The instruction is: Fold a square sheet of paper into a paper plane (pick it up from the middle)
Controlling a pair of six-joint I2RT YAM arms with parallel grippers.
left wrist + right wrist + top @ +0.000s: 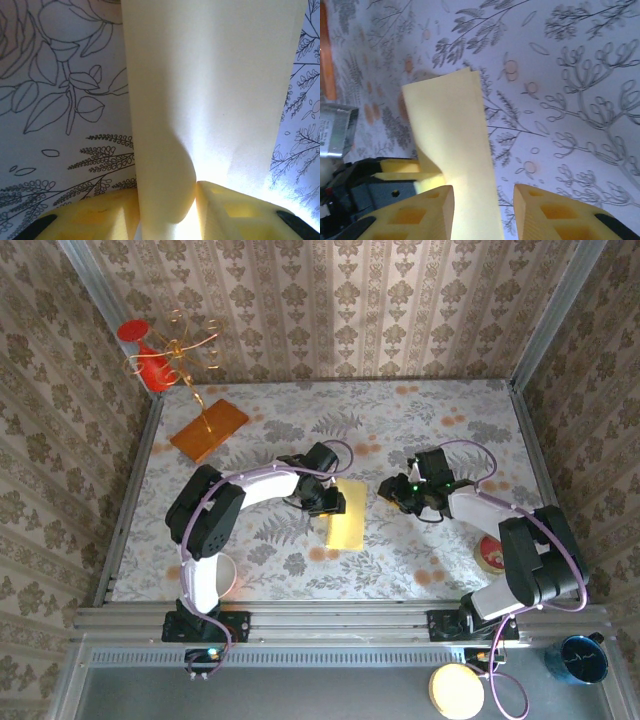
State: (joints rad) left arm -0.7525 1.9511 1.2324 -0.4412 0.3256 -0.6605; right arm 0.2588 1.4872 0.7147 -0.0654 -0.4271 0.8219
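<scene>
The folded sheet of paper [348, 522] is laid at the middle of the table [450, 430], and its left edge is between the left gripper's open fingers. The right gripper [398, 490] is held open near its right edge.

The paper [215, 75] runs off the left wrist view's top and bottom.
</scene>
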